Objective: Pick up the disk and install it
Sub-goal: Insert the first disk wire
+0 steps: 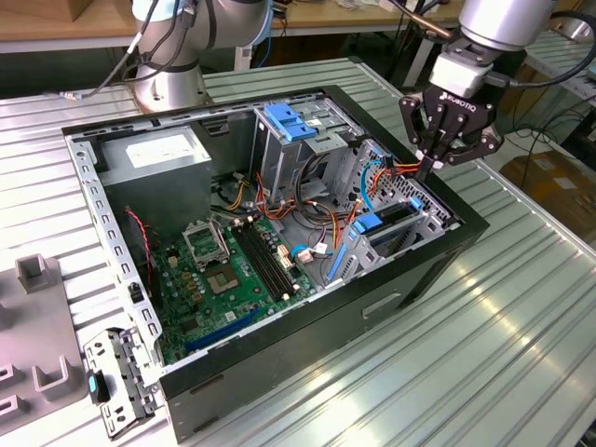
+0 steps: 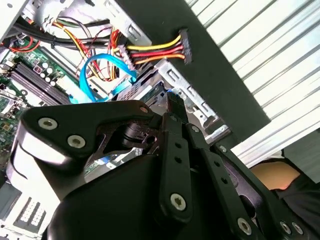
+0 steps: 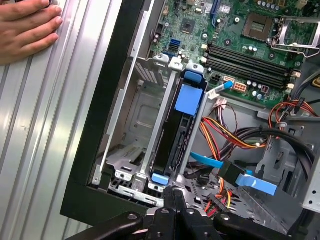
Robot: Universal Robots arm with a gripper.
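Blue-bracketed disk [image 3: 169, 142] being cradled in drive cage [image 3: 134, 120], three o'clock of motherboard [image 1: 233, 270] in exterior view; empty closed gripper [image 1: 427, 169] being held at its end; skewed push risks jamming.

Beside the slotted grey-metal disk [image 3: 171, 135] with its blue plastic bracket, the empty grey sheet-metal bay [image 3: 132, 120] gives you open room. On the disk's other side, orange-yellow-red power wires [image 3: 235, 140] and a flat blue data cable [image 3: 206, 161] crowd the gap. A person's hand [image 3: 25, 27] rests on the ribbed aluminium desk [image 3: 45, 140] outside the black case wall [image 3: 110, 100].
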